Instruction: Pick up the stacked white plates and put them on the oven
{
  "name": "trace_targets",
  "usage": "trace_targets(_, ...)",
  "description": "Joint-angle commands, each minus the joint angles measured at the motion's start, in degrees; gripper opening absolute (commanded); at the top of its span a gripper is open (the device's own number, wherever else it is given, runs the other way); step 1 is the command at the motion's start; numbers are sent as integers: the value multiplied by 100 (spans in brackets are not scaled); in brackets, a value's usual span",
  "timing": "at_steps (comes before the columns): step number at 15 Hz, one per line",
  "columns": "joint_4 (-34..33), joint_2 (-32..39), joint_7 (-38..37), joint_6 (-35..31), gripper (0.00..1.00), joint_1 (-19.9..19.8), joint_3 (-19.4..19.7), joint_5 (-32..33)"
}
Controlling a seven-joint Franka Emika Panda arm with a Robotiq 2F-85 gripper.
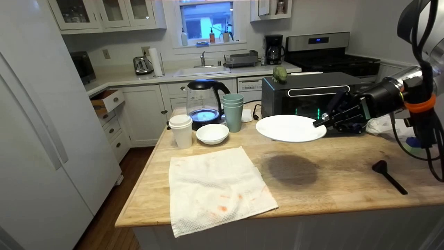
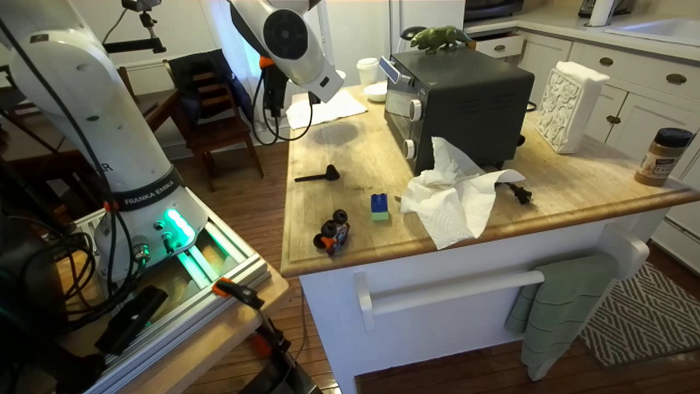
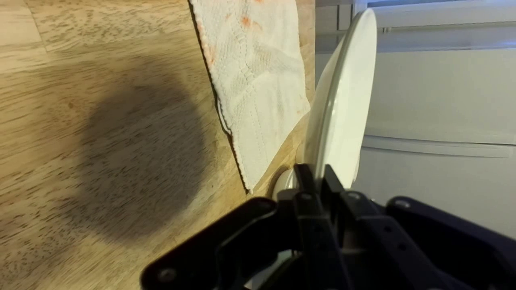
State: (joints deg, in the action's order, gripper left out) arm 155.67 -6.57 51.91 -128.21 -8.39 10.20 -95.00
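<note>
The stacked white plates (image 1: 288, 129) are held up in the air, nearly level, in front of the oven, with their shadow on the wooden counter below. In the wrist view the plates (image 3: 350, 100) appear edge-on; how many there are I cannot tell. My gripper (image 1: 319, 122) is shut on their rim from my arm's side; the wrist view shows the rim between both fingertips (image 3: 316, 173). The black oven (image 1: 314, 100) stands behind the plates, its green display partly covered by the plates and gripper. Its flat top shows in an exterior view (image 2: 465, 68), where the arm hides my gripper.
A green toy dinosaur (image 2: 440, 38) stands on the oven's top edge. A white bowl (image 1: 212, 134), green cups (image 1: 233, 113), a kettle (image 1: 204, 104) and a lidded cup (image 1: 181, 132) stand left of the plates. A towel (image 1: 215, 191) and a black utensil (image 1: 388, 177) lie in front.
</note>
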Motion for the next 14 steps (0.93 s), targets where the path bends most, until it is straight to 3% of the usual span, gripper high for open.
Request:
trace_targets(1,85,-245,-362,214,2,-228,89,46)
trace_targets(11,382,-1210,-2171,593,2,-1150,735,428)
trace_targets(14,158,-1304,-2605,619,2,-1415,891,523)
